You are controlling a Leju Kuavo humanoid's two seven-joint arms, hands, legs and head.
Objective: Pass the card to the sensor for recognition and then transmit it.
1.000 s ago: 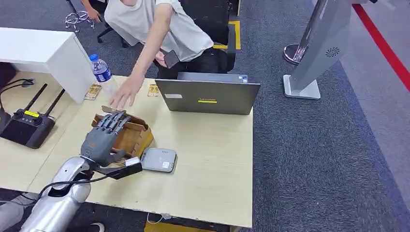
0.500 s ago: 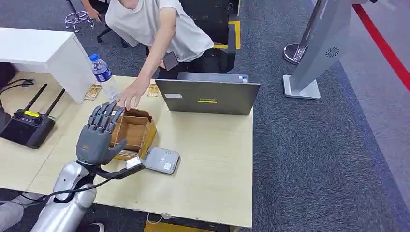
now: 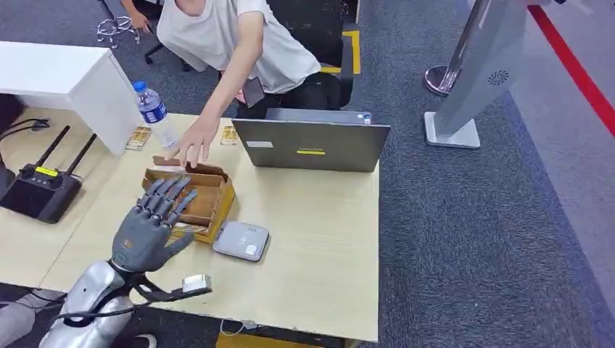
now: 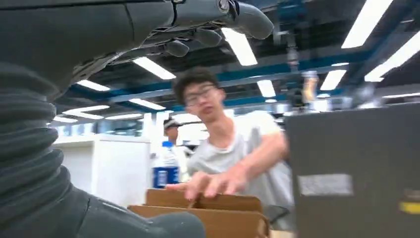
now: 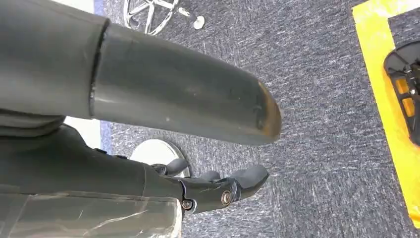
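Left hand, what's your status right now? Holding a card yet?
Left hand open, empty, over the box's near edge. Right hand hangs over carpet, empty. Sensor beside box. Person's hand at box's far edge, in the way.

Left hand [image 3: 149, 225] hovering empty, fingers spread, over near edge of cardboard box [image 3: 205, 196]. Blocked at 12 o'clock of box: person's hand [image 3: 190, 143] resting on far rim. Water bottle [image 3: 155, 109] at 11, well behind. Grey sensor pad [image 3: 241, 240] just beside box at 4 o'clock, top unobstructed. Laptop [image 3: 312, 143] walling off far edge at 1 o'clock. Remote controller [image 3: 40, 188] at 9, well apart. Open bare table [image 3: 326, 239] at 3 o'clock, between pad and table edge.
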